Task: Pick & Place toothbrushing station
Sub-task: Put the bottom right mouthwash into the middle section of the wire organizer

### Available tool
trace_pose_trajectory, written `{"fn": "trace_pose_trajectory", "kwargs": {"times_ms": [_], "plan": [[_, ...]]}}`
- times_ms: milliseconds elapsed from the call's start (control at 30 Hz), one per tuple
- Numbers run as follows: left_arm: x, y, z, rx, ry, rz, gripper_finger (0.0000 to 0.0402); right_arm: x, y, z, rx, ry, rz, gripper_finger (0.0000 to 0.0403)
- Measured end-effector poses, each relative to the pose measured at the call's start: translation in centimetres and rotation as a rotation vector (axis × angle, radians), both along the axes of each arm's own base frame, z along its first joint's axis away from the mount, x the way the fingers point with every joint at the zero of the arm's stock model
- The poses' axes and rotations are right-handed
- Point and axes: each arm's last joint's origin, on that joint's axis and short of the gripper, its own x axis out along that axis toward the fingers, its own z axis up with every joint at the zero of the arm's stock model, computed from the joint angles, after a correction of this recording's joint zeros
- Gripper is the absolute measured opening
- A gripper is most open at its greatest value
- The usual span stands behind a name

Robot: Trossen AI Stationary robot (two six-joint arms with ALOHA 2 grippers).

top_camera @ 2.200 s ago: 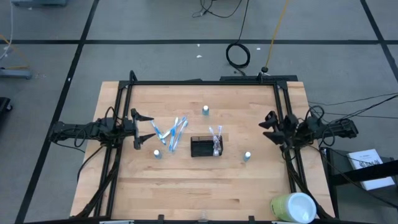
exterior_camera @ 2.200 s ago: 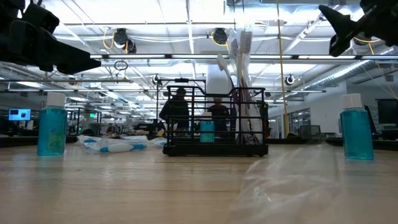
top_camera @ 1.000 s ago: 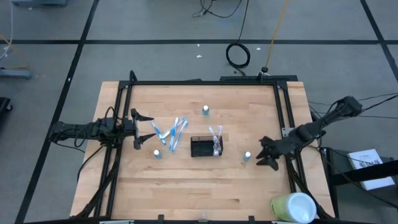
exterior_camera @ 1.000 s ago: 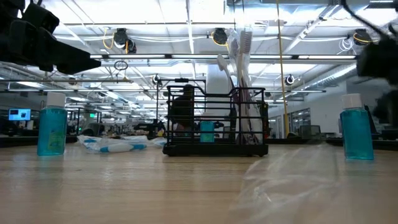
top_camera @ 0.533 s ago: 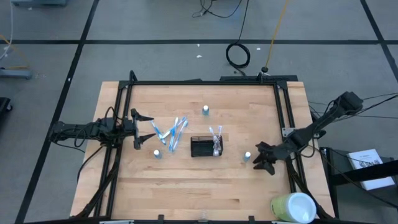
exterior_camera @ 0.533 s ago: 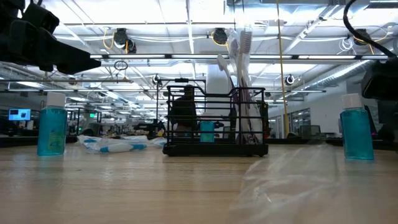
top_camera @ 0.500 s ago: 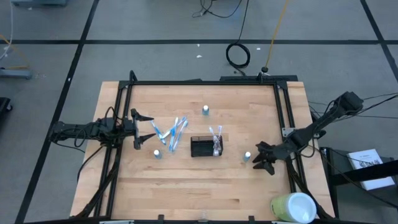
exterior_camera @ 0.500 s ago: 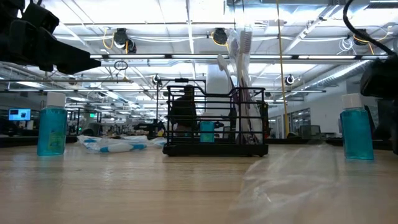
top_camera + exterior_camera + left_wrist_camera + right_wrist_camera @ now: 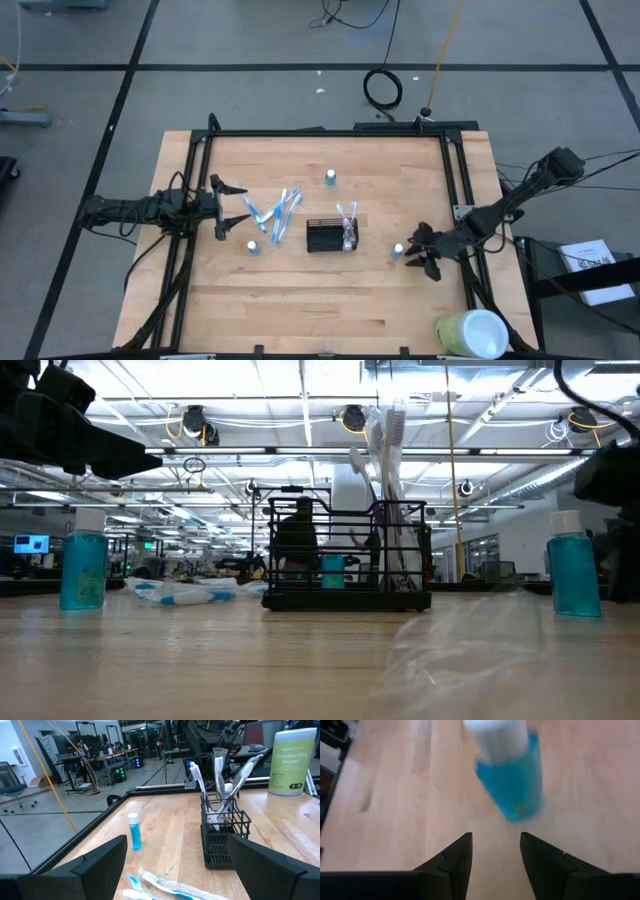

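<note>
The toothbrushing station (image 9: 331, 236), a small black wire holder, stands mid-table with several toothbrushes upright in its right end (image 9: 385, 450). My right gripper (image 9: 418, 254) is open, slanting down, just right of a small blue bottle with a white cap (image 9: 398, 250). In the right wrist view that bottle (image 9: 510, 775) stands ahead of the gripper (image 9: 495, 852), with nothing between the fingers. My left gripper (image 9: 236, 205) waits open and level at the table's left side, with the station (image 9: 222, 837) ahead of it.
Loose wrapped toothbrushes (image 9: 275, 212) lie left of the station. Two more blue bottles stand at the far middle (image 9: 330, 177) and near left (image 9: 253, 247). A black metal frame (image 9: 330, 133) rims the table. A wipes tub (image 9: 472, 333) stands at the near right corner.
My right gripper has moved a little toward the table's left, closing on the right-hand blue bottle, has sunk slightly and has rolled about its own axis. The bottle and the station have stayed where they were.
</note>
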Motion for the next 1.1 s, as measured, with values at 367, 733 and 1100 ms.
{"fn": "trace_pose_trajectory", "kwargs": {"times_ms": [367, 733, 1100], "plan": [[0.0, 0.0, 0.0, 0.0, 0.0, 0.0, 0.0351, -0.2, -0.9, 4.2, -0.123, 0.207, -0.057, 0.018], [0.0, 0.0, 0.0, 0.0, 0.0, 0.0, 0.0351, 1.6, -0.6, 6.8, -0.122, 0.003, -0.018, 0.018], [0.0, 0.0, 0.0, 0.0, 0.0, 0.0, 0.0351, 2.2, -0.5, 5.1, -0.155, -0.057, -0.026, 0.018]]}}
